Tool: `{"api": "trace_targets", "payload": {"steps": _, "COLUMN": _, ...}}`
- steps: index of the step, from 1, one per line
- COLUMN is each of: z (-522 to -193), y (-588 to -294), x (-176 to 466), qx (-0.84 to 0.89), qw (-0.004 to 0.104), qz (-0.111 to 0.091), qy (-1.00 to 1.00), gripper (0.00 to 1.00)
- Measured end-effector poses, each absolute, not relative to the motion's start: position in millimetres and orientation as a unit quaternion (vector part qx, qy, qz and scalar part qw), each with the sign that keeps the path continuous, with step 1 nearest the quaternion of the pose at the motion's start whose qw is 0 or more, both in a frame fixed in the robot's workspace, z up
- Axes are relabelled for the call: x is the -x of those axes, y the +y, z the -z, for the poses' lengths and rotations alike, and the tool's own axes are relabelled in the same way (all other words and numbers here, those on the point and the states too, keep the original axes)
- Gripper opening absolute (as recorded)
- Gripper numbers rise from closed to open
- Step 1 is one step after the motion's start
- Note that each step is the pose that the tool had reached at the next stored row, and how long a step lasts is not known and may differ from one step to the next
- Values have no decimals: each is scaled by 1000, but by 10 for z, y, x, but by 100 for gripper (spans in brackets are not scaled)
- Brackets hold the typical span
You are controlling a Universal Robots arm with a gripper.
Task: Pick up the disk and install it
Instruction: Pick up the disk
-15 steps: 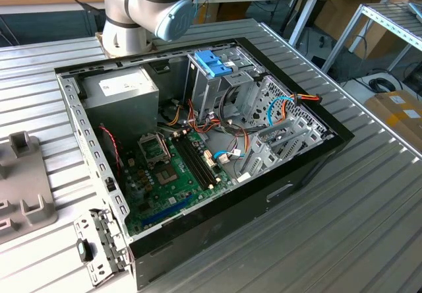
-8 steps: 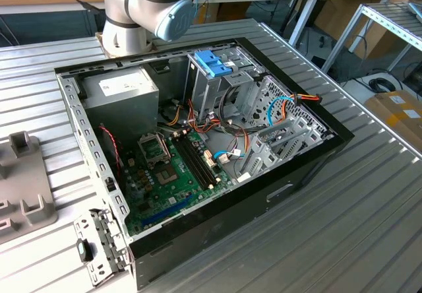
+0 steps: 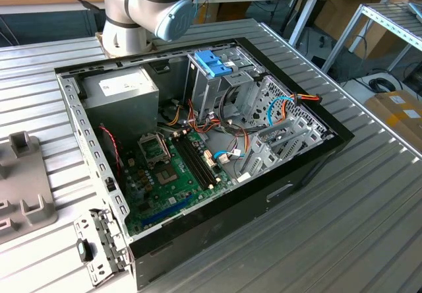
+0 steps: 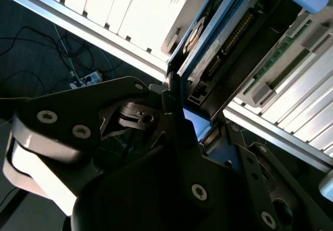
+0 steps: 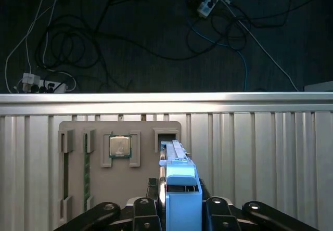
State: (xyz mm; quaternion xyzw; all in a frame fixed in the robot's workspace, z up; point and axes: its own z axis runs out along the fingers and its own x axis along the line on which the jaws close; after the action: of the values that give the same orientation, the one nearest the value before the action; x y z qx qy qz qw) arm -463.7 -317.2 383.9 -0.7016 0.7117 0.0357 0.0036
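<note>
First wrist view: the gripper (image 5: 180, 206) has its two black fingers (image 5: 146, 210) closed on the disk (image 5: 179, 189). They clamp the light-blue carrier from both sides. The disk is seen edge-on and reaches away from the jaws over a grey fixture plate (image 5: 119, 184). Its far end lies by a rectangular slot in that plate, and whether it still touches the slot cannot be told. A square processor chip (image 5: 119, 146) sits in a frame on the same plate, just beside the slot. The plate lies on a ribbed aluminium table (image 5: 270, 158), and beyond the table's edge loose cables (image 5: 104, 43) run over a dark floor.

In the second wrist view the disk (image 4: 218, 54) shows its metal underside and connector edge, tilted, with the gripper (image 4: 200, 124) clamped on its blue end.

In the exterior view the arm (image 3: 145, 9) stands behind an open computer case (image 3: 264, 200) that lies on the table. Inside the case an upright drive cage (image 3: 217, 92) with a blue handle stands beside the motherboard (image 3: 178, 167).
</note>
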Motion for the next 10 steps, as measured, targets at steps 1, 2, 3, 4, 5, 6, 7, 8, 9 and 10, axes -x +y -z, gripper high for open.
{"api": "trace_targets", "payload": {"steps": 1, "z": -3848, "y": -3172, "x": 4637, "qx": 702, "qw": 4, "qz": -36, "qy": 712, "gripper": 37}}
{"api": "trace_targets", "payload": {"steps": 2, "z": -3856, "y": -3172, "x": 4637, "qx": 702, "qw": 4, "qz": -36, "qy": 712, "gripper": 37}}
{"api": "trace_targets", "payload": {"steps": 3, "z": -3866, "y": -3172, "x": 4637, "qx": 702, "qw": 4, "qz": -36, "qy": 712, "gripper": 37}}
{"api": "trace_targets", "payload": {"steps": 4, "z": -3878, "y": -3172, "x": 4637, "qx": 702, "qw": 4, "qz": -36, "qy": 712, "gripper": 37}}
{"api": "trace_targets", "payload": {"steps": 5, "z": -3889, "y": -3172, "x": 4637, "qx": 702, "qw": 4, "qz": -36, "qy": 712, "gripper": 37}}
{"api": "trace_targets", "payload": {"steps": 6, "z": -3903, "y": -3172, "x": 4637, "qx": 702, "qw": 4, "qz": -36, "qy": 712, "gripper": 37}}
{"api": "trace_targets", "payload": {"steps": 7, "z": -3914, "y": -3172, "x": 4637, "qx": 702, "qw": 4, "qz": -36, "qy": 712, "gripper": 37}}
{"api": "trace_targets", "payload": {"steps": 8, "z": -3935, "y": -3172, "x": 4637, "qx": 702, "qw": 4, "qz": -36, "qy": 712, "gripper": 37}}
{"api": "trace_targets", "payload": {"steps": 9, "z": -3953, "y": -3172, "x": 4637, "qx": 702, "qw": 4, "qz": -36, "qy": 712, "gripper": 37}}
{"api": "trace_targets", "payload": {"steps": 10, "z": -3967, "y": -3172, "x": 4637, "qx": 702, "qw": 4, "qz": -36, "qy": 712, "gripper": 37}}
